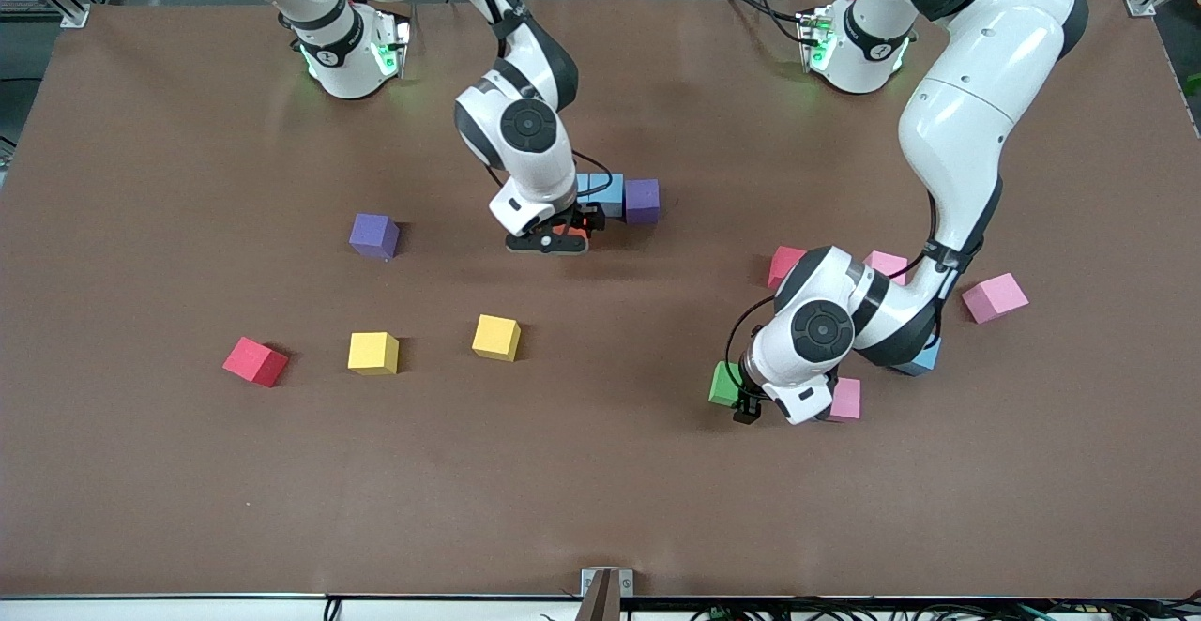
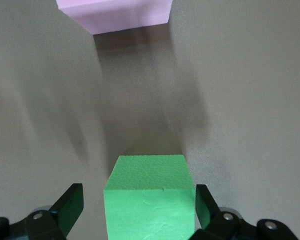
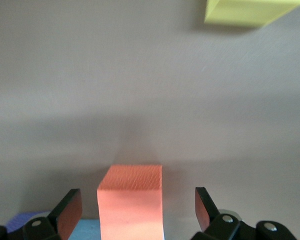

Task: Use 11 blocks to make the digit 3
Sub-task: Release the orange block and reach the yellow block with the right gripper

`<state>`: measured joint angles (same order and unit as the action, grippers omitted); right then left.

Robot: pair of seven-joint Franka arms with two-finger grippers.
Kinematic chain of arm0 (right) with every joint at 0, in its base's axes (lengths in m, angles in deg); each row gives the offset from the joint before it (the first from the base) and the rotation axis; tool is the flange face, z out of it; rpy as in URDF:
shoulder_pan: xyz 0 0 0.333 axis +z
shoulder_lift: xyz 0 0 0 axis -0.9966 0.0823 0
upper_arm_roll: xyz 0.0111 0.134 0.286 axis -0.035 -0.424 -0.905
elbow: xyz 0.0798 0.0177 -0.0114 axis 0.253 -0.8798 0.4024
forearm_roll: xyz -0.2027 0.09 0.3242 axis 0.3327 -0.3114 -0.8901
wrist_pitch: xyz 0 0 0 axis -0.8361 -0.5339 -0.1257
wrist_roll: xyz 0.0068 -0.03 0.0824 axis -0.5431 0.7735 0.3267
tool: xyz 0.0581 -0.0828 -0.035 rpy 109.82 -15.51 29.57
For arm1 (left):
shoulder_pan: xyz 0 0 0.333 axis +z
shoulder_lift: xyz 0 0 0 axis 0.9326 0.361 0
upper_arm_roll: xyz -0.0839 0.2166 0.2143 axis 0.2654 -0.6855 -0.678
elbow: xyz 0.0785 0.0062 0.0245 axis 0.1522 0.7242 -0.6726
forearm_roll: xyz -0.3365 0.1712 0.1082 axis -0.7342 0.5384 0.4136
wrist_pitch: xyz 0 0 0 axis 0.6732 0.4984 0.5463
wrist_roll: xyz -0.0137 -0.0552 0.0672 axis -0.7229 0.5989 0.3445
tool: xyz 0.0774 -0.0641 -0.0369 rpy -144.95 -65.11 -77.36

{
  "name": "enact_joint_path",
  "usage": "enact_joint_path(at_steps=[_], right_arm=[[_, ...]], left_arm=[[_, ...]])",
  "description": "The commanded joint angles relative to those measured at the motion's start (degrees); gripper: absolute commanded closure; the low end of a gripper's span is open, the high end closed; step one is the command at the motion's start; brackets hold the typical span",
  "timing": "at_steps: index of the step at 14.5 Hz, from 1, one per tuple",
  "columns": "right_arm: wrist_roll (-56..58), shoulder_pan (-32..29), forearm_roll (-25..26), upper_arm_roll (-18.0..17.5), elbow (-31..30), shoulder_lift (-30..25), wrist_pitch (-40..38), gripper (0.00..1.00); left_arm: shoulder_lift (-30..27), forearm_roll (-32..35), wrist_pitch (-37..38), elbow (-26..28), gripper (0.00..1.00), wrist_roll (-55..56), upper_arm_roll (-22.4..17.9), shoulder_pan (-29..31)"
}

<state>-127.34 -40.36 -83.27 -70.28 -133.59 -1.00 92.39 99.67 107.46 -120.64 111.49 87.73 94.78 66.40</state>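
Straddling the green block [image 2: 150, 197] near the front camera, the left gripper [image 2: 140, 207] is spread wide, ungripped; the right gripper [image 3: 135, 210] gapes likewise around the orange block [image 3: 131, 200], beside the blue block [image 1: 603, 191]. Light, squashy foam is judged; opposite flat faces should be pinched.

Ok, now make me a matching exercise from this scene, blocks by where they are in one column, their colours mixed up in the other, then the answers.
Column one:
1. Block between the open jaws of the left gripper
2. Block between the open jaws of the right gripper
3. Block closest to the right arm's end of the table

Column two:
A. orange block
B. red block
C. green block

Pairs: 1-C, 2-A, 3-B.
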Motion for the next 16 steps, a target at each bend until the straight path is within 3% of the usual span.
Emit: enact_joint_path(at_steps=[1, 7, 10, 16], right_arm=[[-0.3, -4.5, -0.2, -0.5, 0.9, -2.2, -1.6, 0.00], [0.3, -10.3, 0.9, -0.3, 5.5, -1.6, -1.7, 0.00], [1.8, -12.8, 3.4, -0.4, 8.9, 2.4, -1.6, 0.00], [4.6, -15.4, 5.3, -0.4, 15.2, 11.7, -1.4, 0.00]], left_arm=[[0.6, -0.6, -0.2, -1.4, 0.10, 0.0, -0.7, -0.9], [0.0, 0.2, 0.4, -1.4, 0.67, -4.1, -0.7, -1.9], [-2.1, 0.4, 1.0, -1.4, 0.78, -4.5, -0.7, -0.8], [-8.4, -0.6, 8.5, -1.6, 0.80, -5.2, 1.5, 0.3]])
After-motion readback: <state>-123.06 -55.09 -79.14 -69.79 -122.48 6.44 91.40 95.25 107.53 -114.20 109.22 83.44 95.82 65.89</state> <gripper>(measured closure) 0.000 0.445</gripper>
